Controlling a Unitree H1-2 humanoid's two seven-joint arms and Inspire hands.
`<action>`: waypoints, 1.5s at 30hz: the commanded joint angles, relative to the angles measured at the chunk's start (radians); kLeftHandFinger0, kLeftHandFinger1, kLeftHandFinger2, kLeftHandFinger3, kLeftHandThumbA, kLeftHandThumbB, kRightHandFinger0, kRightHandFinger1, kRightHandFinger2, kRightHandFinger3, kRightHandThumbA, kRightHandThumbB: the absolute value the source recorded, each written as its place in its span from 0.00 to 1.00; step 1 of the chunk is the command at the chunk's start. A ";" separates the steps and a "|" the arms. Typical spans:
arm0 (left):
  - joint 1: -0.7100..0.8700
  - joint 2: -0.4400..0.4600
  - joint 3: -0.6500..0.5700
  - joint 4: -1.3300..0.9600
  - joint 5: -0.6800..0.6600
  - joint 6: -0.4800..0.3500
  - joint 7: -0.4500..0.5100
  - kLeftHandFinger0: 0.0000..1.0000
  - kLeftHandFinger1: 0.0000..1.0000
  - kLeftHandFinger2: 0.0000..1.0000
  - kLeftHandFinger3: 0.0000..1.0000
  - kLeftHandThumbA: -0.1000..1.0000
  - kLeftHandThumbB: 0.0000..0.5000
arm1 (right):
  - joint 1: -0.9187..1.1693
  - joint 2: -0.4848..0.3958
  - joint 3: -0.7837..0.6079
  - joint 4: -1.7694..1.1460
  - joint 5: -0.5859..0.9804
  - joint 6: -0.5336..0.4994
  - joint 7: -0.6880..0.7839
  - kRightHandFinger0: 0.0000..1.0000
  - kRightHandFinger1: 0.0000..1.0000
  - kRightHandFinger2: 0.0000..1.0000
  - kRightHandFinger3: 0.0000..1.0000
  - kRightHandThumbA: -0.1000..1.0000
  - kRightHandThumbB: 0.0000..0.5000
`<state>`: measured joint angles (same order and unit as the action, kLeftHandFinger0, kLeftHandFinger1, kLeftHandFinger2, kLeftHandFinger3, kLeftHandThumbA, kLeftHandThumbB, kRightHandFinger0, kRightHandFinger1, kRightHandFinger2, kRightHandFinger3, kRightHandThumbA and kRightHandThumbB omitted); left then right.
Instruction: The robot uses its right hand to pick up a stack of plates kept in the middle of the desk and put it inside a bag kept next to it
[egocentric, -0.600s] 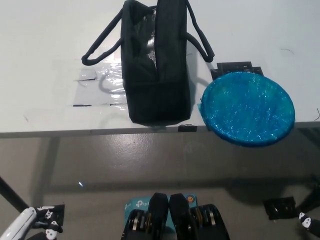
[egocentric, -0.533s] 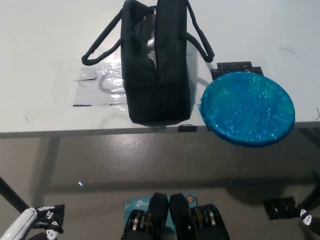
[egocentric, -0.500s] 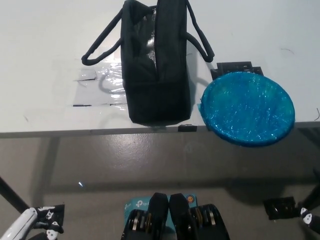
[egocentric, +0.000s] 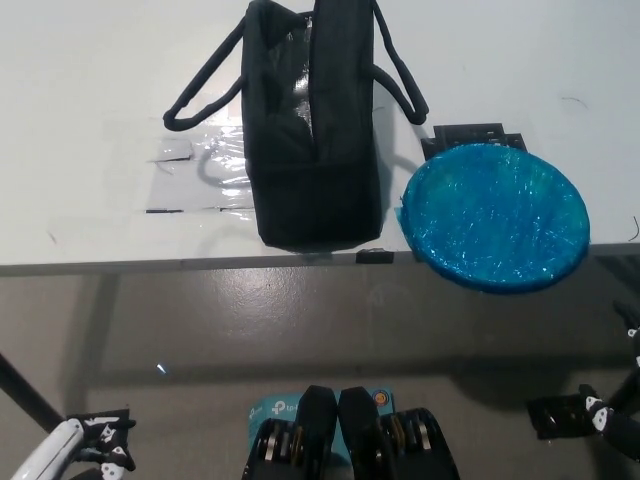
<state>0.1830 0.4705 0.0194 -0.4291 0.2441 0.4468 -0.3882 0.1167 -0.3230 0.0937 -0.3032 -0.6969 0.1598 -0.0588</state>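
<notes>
Reach not begun: plates (egocentric: 495, 216) sit at the desk (egocentric: 80, 120) edge, just right of the bag (egocentric: 312, 140). Right hand (egocentric: 618, 425) low, fingers unclear; left hand (egocentric: 85, 452) resting, unclear. Next: lift right hand to plates.

Showed a white left hand (egocentric: 75, 455) with a smooth white shell, black fittings and small white markings at its end. Showed only a black sliver of right hand (egocentric: 618, 425), white-dotted.

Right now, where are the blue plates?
In the head view, the blue plates sit at the desk's front edge, right of the black bag, overhanging slightly.
</notes>
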 joint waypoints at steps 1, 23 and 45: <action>-0.017 0.019 0.034 -0.032 0.047 0.023 -0.054 0.73 0.76 0.82 0.89 0.00 0.00 | -0.048 0.003 0.043 -0.144 -0.409 0.003 -0.095 1.00 1.00 1.00 1.00 0.71 1.00; -0.016 0.012 0.044 -0.035 0.093 0.023 -0.094 0.75 0.77 0.83 0.89 0.00 0.00 | -0.294 -0.016 0.240 0.135 -0.646 -0.002 -0.143 1.00 1.00 1.00 1.00 0.71 1.00; -0.050 -0.018 0.071 -0.039 0.173 0.023 -0.197 0.77 0.79 0.85 0.95 0.00 0.00 | -0.304 0.030 0.249 0.246 -0.544 0.010 -0.136 1.00 1.00 1.00 1.00 0.63 1.00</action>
<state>0.1447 0.4566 0.0743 -0.4414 0.3809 0.4556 -0.5433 -0.1886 -0.3014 0.3616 -0.0484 -1.2693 0.1682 -0.1666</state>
